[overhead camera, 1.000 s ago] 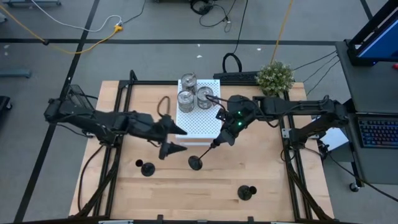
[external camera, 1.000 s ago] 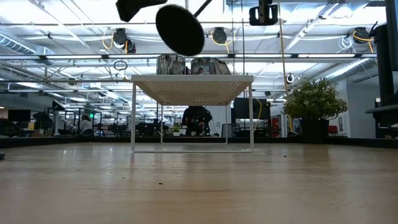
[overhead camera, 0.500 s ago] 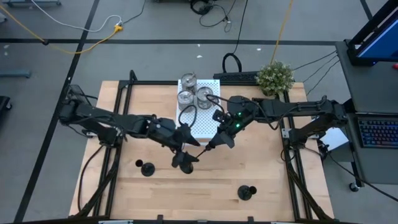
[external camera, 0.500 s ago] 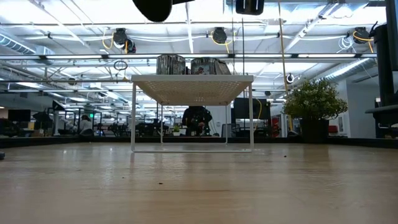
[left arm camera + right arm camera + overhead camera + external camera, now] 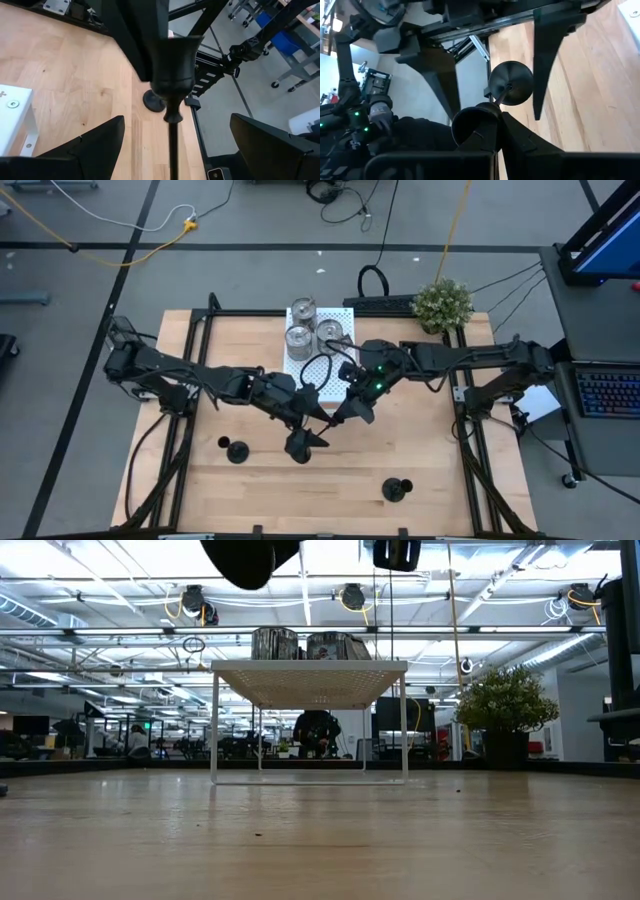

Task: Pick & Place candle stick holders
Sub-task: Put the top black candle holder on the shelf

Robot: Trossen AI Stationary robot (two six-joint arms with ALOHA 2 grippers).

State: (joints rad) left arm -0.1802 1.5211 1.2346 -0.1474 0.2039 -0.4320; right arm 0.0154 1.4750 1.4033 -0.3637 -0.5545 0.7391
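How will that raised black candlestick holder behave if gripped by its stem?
Probably stiff: the black holder, held aloft at its cup by the right gripper, shows no sag. The thin stem between the left gripper's open jaws may slip or pivot. Its wide base likely makes it end-heavy.

Light wood worktop (image 5: 430, 460) with visible grain and matt finish, white perforated board (image 5: 318, 376) of painted metal, three shiny silver metal candle stick holders (image 5: 302, 332) beyond the claws, matt black candle stick holder (image 5: 171, 75), dark matt claw fingers (image 5: 85, 150).
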